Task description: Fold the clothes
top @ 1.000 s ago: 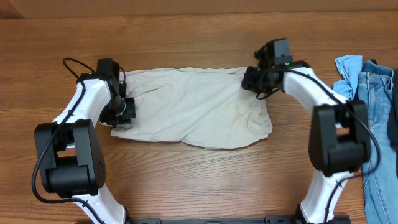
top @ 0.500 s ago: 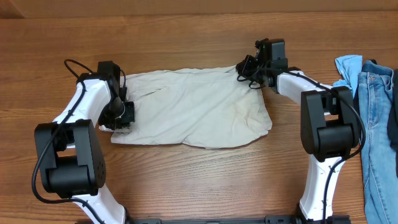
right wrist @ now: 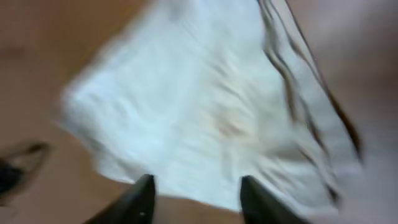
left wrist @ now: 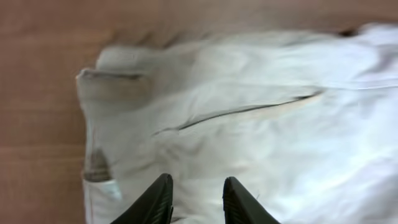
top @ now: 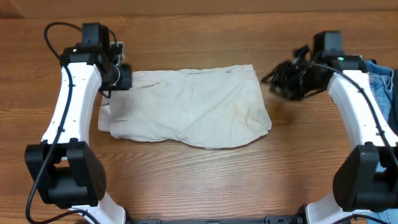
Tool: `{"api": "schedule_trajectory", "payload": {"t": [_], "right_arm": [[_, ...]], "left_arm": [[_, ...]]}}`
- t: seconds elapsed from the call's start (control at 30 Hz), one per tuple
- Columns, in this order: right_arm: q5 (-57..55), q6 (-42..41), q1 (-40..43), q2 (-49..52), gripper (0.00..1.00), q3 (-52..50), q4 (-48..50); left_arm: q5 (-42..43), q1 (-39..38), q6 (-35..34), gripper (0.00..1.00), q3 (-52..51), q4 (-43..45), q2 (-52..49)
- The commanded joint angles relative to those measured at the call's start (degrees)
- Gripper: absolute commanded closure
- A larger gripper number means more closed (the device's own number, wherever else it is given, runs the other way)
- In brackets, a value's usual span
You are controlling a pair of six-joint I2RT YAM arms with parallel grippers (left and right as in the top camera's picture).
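— What has the left gripper (left wrist: 198,194) got?
— Nothing. Its fingers stand a little apart with only cloth showing below the gap. It hangs over the shorts (top: 193,107) at their upper left corner, and its wrist view shows a pocket slit (left wrist: 242,111) running across the cloth.

— And the right gripper (right wrist: 196,193)?
— Fingers spread wider, and empty too. From overhead it is blurred. It sits over bare table (top: 186,177), just off the shorts' upper right corner and clear of the cloth.

— How do the shorts lie?
— Spread flat in the middle of the table between the two arms. The top edge is fairly straight, the lower edge is wavy, and there are wrinkles toward the right side.

— Anything else?
— Jeans (top: 392,93) at the far right edge, partly behind the right arm.
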State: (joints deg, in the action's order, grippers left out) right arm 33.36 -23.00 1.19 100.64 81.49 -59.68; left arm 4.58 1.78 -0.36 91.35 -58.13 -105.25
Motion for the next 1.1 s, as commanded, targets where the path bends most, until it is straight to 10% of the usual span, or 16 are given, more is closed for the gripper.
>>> {"api": "schedule_trajectory", "payload": {"t": [0.0,0.23,0.53,0.9,1.07], "right_arm": [[-11.8,2.5,-3.9,1.3,0.40,-3.4,-3.2],[-17.8,2.0,-7.6,1.4,0.39,-17.0,6.9],[-17.2,2.1,-7.6,1.4,0.96,-19.7,9.9],[-29.8,-1.0,-7.5,1.4,0.96,-19.7,6.6],[-15.8,10.3,-7.6,1.4,0.49,-19.6,8.1]], "left_arm": [[2.5,-2.2,3.8,0.67,0.2,0.3,-1.2],[5.3,-5.0,9.4,0.60,-0.6,5.8,-6.8],[0.2,-6.2,7.4,0.77,-0.6,13.2,-20.2],[-4.3,-1.5,-2.0,0.82,-0.6,13.5,-23.7],[-3.1,-1.5,-1.4,0.80,-0.6,13.2,-23.7]]}}
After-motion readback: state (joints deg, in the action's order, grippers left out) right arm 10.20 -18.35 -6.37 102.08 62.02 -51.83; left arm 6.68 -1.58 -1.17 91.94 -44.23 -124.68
